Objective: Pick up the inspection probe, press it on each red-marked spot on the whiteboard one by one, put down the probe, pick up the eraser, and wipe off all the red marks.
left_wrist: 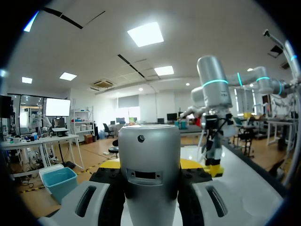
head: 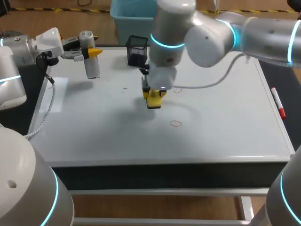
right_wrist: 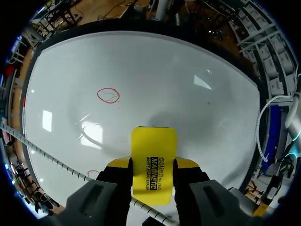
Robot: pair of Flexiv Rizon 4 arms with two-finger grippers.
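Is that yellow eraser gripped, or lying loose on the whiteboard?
Gripped: the right gripper clamps the eraser from both sides.

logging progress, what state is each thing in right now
eraser, clamped in right tool
inspection probe, clamped in left tool
near red mark, unwiped
far red mark, unwiped
red marker, lying at whiteboard edge

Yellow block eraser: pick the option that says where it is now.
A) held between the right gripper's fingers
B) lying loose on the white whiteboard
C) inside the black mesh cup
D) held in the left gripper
A: the right wrist view shows the yellow block eraser pinched from both sides by the right gripper; the left gripper holds the silver cylindrical probe instead.
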